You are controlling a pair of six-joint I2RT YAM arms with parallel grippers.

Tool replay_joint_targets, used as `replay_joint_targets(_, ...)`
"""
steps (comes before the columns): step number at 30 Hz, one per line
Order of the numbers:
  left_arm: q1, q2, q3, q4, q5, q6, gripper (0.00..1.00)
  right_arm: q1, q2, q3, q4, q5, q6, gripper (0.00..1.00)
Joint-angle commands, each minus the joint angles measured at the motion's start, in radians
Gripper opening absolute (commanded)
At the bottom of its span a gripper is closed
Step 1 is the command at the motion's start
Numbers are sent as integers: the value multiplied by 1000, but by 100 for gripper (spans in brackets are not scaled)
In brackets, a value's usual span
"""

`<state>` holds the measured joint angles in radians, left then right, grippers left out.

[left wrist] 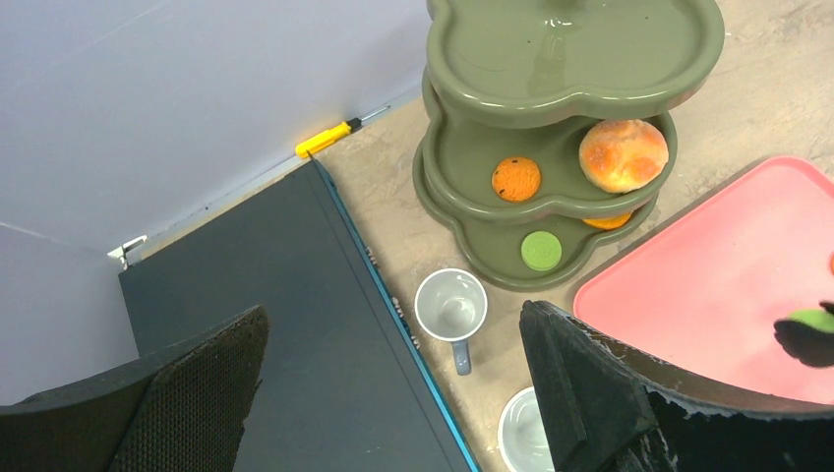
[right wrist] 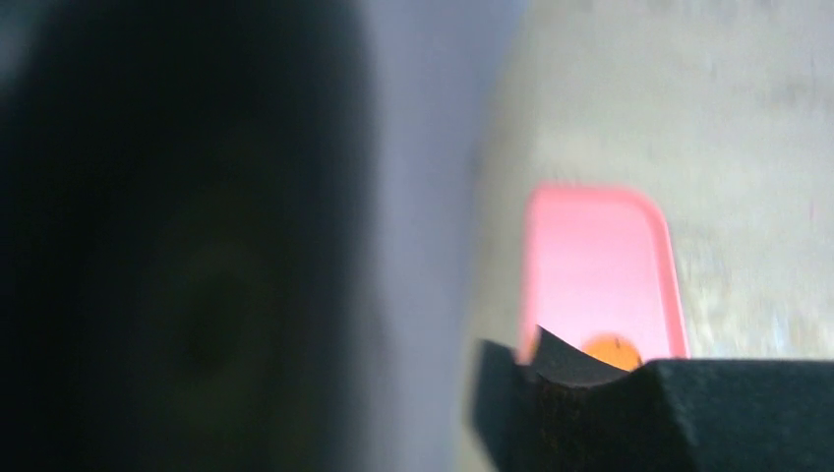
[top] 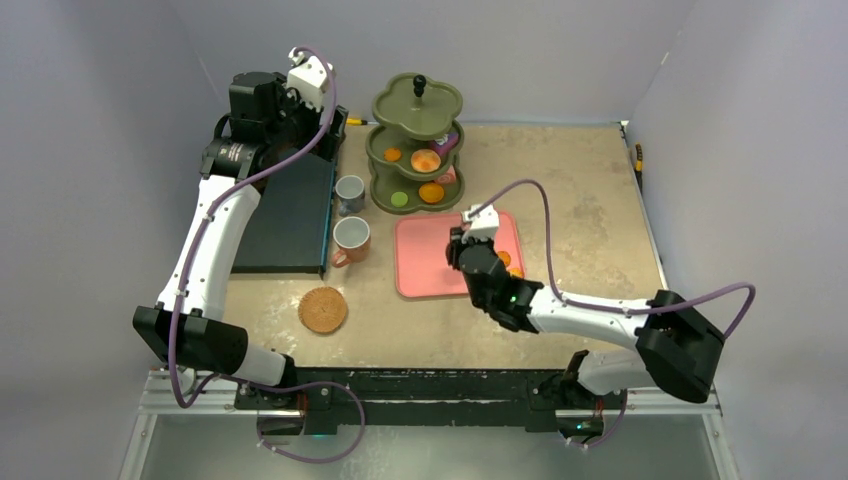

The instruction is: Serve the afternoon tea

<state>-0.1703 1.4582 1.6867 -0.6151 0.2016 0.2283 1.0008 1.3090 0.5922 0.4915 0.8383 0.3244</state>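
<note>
Both the grey mug [top: 349, 190] and the orange mug [top: 351, 238] stand left of centre on the worktop [top: 580, 200]; sweets [top: 426, 160] lie on the green stand [top: 395, 105] at upper centre. We see the left tool [left wrist: 393, 315] wide open and empty. The right tool [top: 460, 248], over the pink tray [top: 420, 270], most likely holds something.
</note>
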Motion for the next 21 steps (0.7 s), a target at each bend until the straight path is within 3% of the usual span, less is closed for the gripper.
replay_joint_targets(1,8,-25,10,26,-13,4,99,-91,-34,246,160,-133,-221,32)
replay_joint_targets(11,9,-28,4,24,-22,5,99,-193,248,807,148,-387,-401,31)
replay_joint_targets(21,8,-24,8,25,-19,4,99,-216,496,1089,179,-460,-400,32)
